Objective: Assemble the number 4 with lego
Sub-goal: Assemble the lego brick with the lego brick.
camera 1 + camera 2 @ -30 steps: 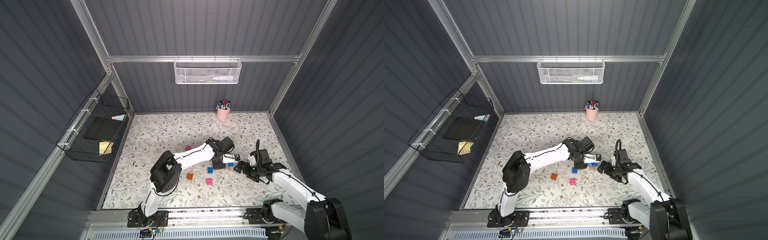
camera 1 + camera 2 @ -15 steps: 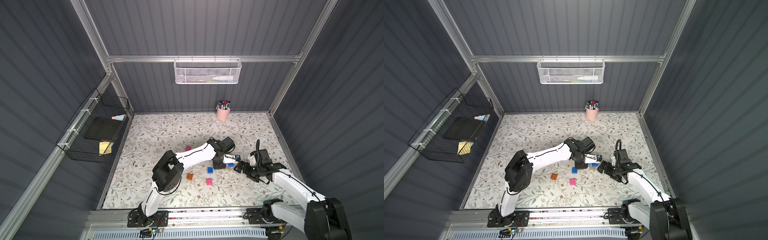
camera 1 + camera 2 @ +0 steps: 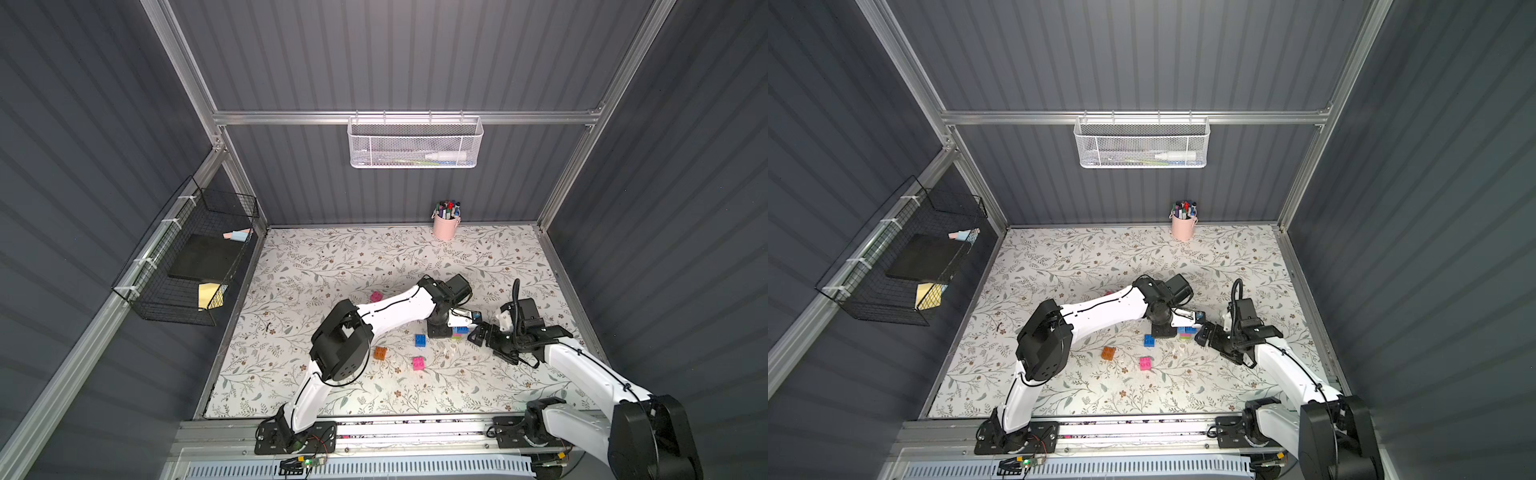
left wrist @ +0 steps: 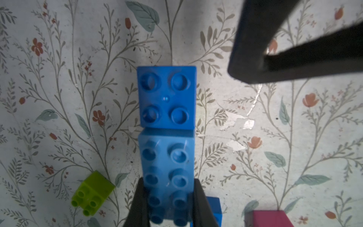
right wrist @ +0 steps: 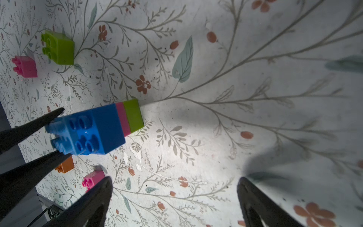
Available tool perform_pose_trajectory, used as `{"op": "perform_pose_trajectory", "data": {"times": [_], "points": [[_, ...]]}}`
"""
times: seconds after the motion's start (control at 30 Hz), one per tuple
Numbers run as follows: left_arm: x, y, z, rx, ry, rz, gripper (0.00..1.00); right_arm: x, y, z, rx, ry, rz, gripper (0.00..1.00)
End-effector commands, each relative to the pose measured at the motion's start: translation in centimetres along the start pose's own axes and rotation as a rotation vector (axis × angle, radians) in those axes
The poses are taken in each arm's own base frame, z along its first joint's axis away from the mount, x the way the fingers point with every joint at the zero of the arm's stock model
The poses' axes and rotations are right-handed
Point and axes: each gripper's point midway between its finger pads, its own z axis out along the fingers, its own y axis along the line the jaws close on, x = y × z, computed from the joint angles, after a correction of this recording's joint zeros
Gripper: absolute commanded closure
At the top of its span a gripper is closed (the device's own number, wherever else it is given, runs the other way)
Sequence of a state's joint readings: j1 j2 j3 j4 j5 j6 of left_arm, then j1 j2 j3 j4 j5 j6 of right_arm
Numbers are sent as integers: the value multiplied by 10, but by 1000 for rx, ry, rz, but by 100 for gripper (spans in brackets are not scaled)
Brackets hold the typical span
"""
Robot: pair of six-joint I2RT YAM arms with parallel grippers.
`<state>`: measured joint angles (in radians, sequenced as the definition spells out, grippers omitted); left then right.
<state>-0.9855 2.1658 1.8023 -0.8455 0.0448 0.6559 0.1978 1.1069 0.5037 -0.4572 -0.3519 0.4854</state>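
Observation:
My left gripper (image 4: 169, 180) is shut on a long light-blue lego brick (image 4: 167, 157), studs toward the camera. The brick's far end touches the dark-blue square brick (image 4: 167, 98) that tops a blue, pink and green stack (image 5: 122, 118). I cannot tell whether the two are joined. In both top views the stack (image 3: 459, 331) (image 3: 1187, 331) lies between the two grippers. My right gripper (image 5: 174, 179) (image 3: 478, 334) is open and holds nothing, just right of the stack. One of its fingers (image 4: 249, 49) shows in the left wrist view.
Loose bricks lie on the floral mat: blue (image 3: 420, 340), orange (image 3: 380, 353), pink (image 3: 418, 363), another pink (image 3: 376, 296) behind the left arm, and lime green (image 5: 59, 49). A pink pen cup (image 3: 445, 226) stands at the back wall.
The left arm's elbow has shifted slightly while its gripper stays at the stack with the long blue brick. The right arm has not moved.

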Motion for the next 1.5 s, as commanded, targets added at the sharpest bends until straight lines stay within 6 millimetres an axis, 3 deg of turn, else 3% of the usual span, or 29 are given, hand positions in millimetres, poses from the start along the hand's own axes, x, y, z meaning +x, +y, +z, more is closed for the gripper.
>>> {"op": "perform_pose_trajectory", "data": {"times": [0.0,0.23,0.43,1.0,1.47], "points": [[10,-2,9,27,58,22,100,3,-1,-2,-4,10,-2,1],[11,-2,8,27,86,33,100,2,6,-22,-36,-71,-12,1],[9,-2,8,29,98,39,100,6,11,-13,-82,-42,-27,1],[8,-7,12,55,141,-33,100,-16,26,-12,-152,-156,-77,3],[14,-14,10,62,181,-70,100,-20,33,-2,-67,-190,-139,2]]}}
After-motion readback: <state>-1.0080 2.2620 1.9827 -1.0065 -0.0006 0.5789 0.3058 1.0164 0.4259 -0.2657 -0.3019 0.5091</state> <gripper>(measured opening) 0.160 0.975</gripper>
